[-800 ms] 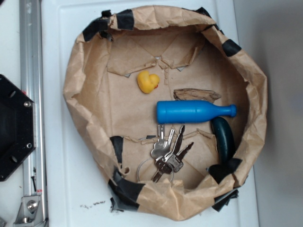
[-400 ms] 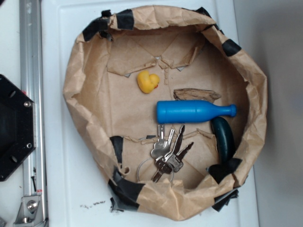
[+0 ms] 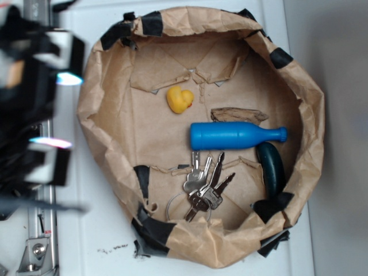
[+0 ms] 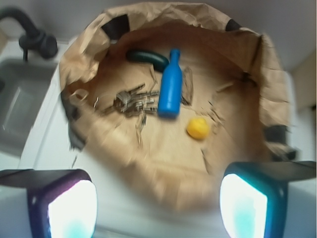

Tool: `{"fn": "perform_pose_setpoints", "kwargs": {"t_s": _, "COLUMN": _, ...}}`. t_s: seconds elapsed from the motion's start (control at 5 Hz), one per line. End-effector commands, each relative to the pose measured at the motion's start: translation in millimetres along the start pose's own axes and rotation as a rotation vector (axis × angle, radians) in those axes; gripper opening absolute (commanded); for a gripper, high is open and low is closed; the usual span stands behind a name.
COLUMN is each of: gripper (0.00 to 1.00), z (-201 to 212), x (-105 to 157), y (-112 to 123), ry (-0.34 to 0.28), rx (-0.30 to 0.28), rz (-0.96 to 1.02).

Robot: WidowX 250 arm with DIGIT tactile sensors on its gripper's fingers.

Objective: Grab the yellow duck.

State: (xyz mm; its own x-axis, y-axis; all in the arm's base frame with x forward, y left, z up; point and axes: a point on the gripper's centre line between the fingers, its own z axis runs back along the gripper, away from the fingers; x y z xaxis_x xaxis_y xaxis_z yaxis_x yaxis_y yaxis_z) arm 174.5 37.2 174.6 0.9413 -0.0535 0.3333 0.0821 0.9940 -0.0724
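Fingers [image 4: 69,208] spread wide and empty, gripper [image 3: 49,112] blurred at frame left, yellow duck [image 3: 179,99] upper middle inside paper bowl [image 3: 310,109].

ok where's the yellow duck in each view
exterior: yellow duck lies upper centre of the paper bowl, up and left of the blue bottle.
wrist: yellow duck sits right of centre, just right of the blue bottle's base.
shared landmark: the blue bottle.
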Motion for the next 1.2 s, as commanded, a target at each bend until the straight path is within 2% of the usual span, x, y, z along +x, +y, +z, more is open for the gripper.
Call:
{"fn": "perform_pose_setpoints", "kwargs": {"t_s": 0.0, "gripper": 1.0, "z": -71, "x": 22, "y": 38, "ry": 0.1, "rx": 0.018, "rz": 0.041}}
{"fn": "perform_pose_setpoints", "kwargs": {"t_s": 0.2, "gripper": 1.0, "z": -93, "x": 27, "y": 38, "ry": 0.178, "rx": 0.134, "rz": -0.007}}
{"fn": "perform_pose_setpoints", "kwargs": {"t_s": 0.4, "gripper": 1.0, "z": -112, "x": 23, "y": 32, "ry": 0.205, "rx": 0.138, "rz": -0.02}}
{"fn": "perform_pose_setpoints", "kwargs": {"t_s": 0.6, "gripper": 1.0, "z": -129, "x": 19, "y": 33, "ry": 0.214, "rx": 0.09, "rz": -0.019}}
{"fn": "perform_pose_setpoints", "kwargs": {"t_s": 0.8, "gripper": 1.0, "z": -132, "x": 17, "y": 35, "ry": 0.207, "rx": 0.079, "rz": -0.025}}
{"fn": "perform_pose_setpoints", "kwargs": {"t_s": 1.0, "gripper": 1.0, "z": -134, "x": 14, "y": 25, "ry": 0.197, "rx": 0.054, "rz": -0.035}}
